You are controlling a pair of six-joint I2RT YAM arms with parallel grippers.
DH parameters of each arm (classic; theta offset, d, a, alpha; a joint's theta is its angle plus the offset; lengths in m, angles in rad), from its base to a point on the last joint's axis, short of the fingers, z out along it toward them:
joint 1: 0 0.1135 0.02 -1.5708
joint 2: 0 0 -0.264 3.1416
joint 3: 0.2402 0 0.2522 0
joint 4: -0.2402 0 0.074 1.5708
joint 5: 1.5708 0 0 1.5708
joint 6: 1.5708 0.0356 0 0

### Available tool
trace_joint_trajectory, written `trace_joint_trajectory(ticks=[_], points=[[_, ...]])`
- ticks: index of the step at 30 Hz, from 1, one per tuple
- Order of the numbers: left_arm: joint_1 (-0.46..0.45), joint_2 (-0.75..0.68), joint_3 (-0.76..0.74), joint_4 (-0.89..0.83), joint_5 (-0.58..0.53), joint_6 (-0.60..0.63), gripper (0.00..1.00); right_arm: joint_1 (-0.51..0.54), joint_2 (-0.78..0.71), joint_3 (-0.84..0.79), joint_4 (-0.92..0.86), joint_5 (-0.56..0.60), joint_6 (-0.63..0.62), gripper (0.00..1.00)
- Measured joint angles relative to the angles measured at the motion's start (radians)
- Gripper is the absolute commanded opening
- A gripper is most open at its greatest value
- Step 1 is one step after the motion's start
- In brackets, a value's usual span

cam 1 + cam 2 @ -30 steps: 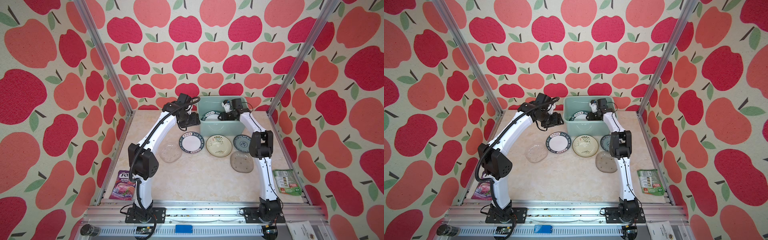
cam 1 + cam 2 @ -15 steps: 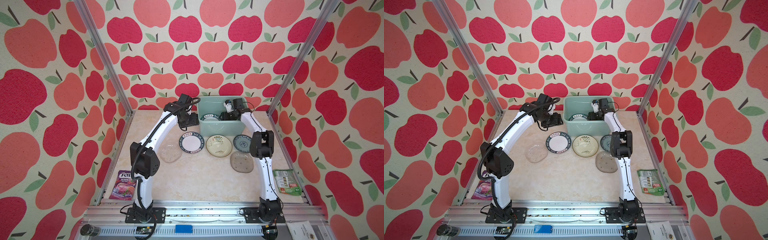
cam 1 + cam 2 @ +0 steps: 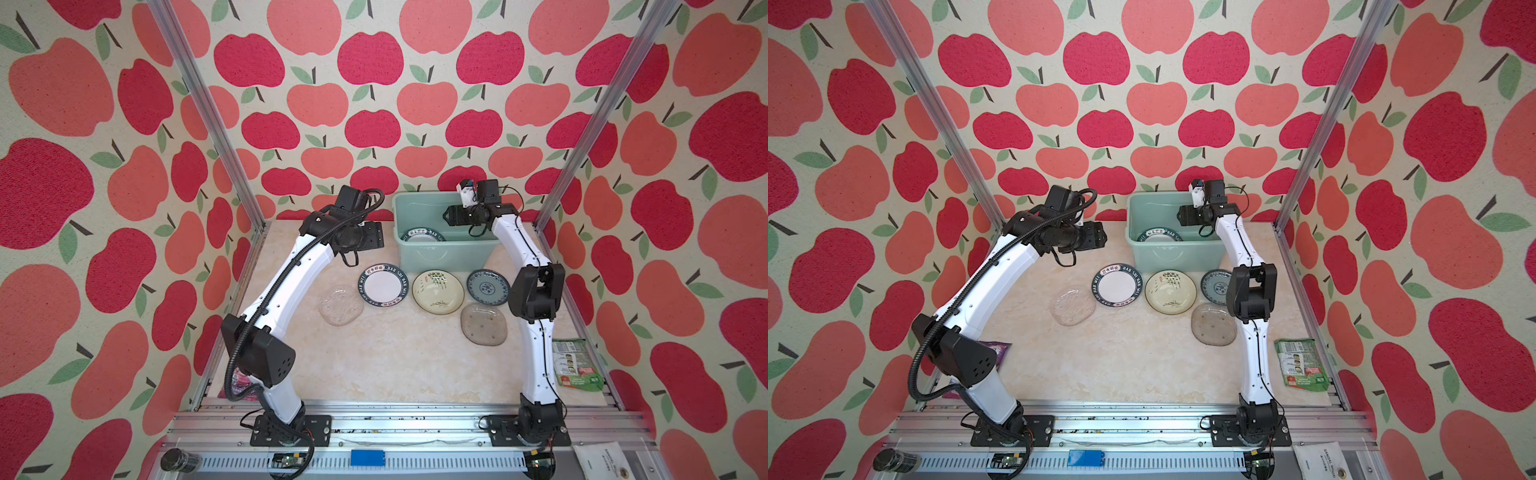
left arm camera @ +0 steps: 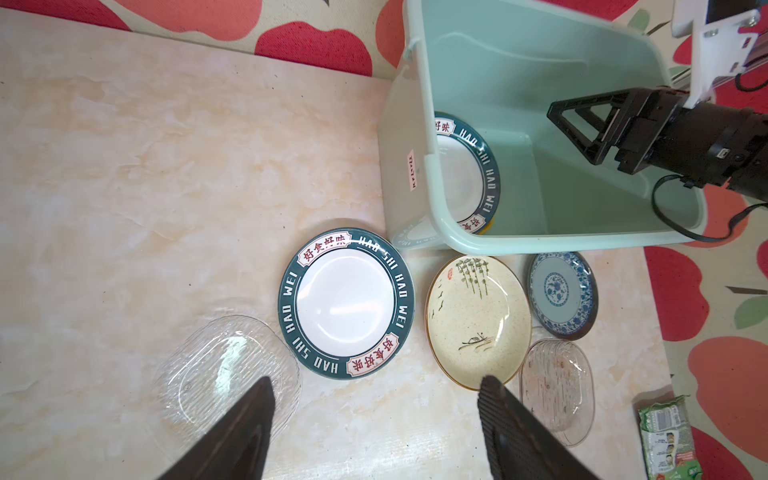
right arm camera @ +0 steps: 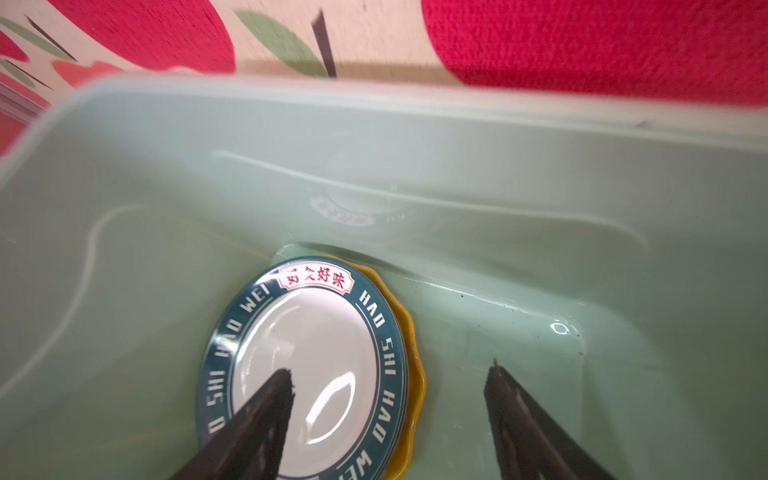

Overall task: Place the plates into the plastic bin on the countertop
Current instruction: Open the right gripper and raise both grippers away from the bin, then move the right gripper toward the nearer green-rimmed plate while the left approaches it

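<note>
The mint-green plastic bin (image 3: 440, 253) stands at the back of the countertop (image 3: 395, 357). In it a white plate with a dark lettered rim (image 5: 316, 357) lies on a yellow scalloped plate (image 5: 417, 374). My right gripper (image 5: 390, 370) hangs open and empty over the bin. My left gripper (image 4: 376, 384) is open and empty above the countertop, left of the bin. In front of the bin lie a lettered plate (image 3: 383, 286), a cream plate (image 3: 437, 291), a blue patterned plate (image 3: 487, 286) and two clear glass plates (image 3: 340, 304) (image 3: 484, 324).
A green snack packet (image 3: 575, 365) lies by the right rail. A purple packet (image 3: 994, 351) is half hidden behind the left arm's elbow. Apple-patterned walls and aluminium posts close in the sides and back.
The right gripper's jaws have spread wider over the bin. The left gripper has edged slightly away from the bin and opened a little more. The plates on the countertop have not moved.
</note>
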Motion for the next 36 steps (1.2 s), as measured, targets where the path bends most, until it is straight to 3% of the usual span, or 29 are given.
trace_joint_trajectory(ticks=[5, 10, 18, 26, 32, 36], points=[[0.000, -0.198, -0.061, 0.001, -0.015, 0.052, 0.87, -0.011, -0.233, -0.109, 0.042, -0.012, 0.121, 0.75], [0.003, -0.414, -0.144, 0.004, -0.014, 0.101, 0.90, -0.018, -0.505, -0.318, 0.089, -0.006, 0.209, 0.74], [0.014, -0.716, -0.357, 0.072, -0.014, 0.097, 0.93, -0.019, -0.908, -0.649, 0.072, 0.070, 0.176, 0.73], [0.016, -0.768, -0.405, 0.117, -0.011, 0.080, 1.00, -0.019, -1.218, -0.882, 0.063, 0.089, 0.068, 0.99], [0.021, -0.782, -0.420, 0.145, 0.012, 0.037, 0.99, -0.019, -1.423, -1.066, 0.130, 0.095, 0.058, 0.99], [0.031, -0.853, -0.505, 0.221, 0.004, -0.037, 0.99, -0.019, -1.561, -1.183, 0.203, 0.092, 0.085, 0.99]])
